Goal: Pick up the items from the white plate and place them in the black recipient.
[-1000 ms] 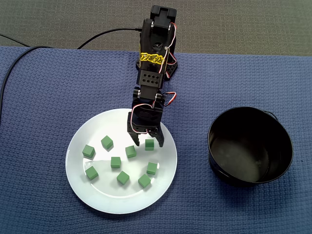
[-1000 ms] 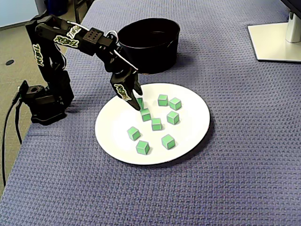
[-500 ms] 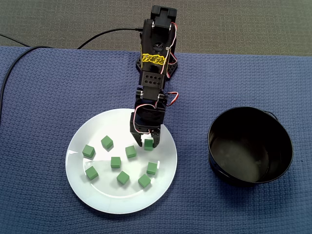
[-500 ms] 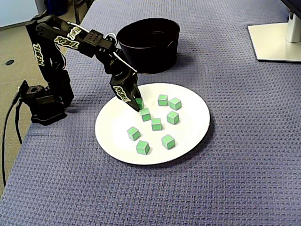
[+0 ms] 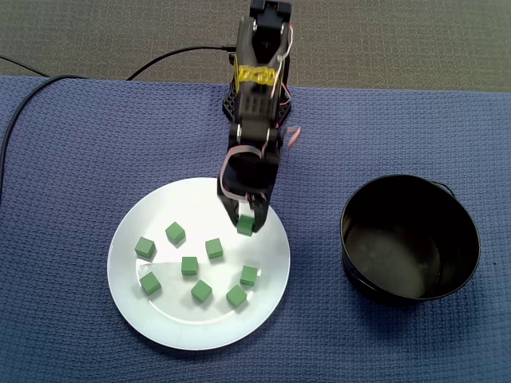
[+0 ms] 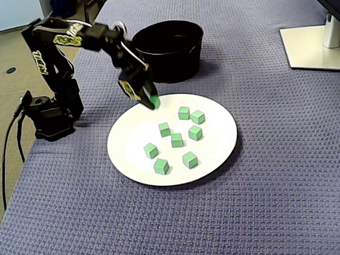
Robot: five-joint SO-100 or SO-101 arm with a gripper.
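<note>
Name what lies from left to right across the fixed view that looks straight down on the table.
Black cable → white plate → gripper shut on a green cube, over the plate's right part → black pot.

Yellow sticker on arm looks illegible.

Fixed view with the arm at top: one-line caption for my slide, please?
Fingers hold one green cube above the white plate with eight more; black pot at right.
</note>
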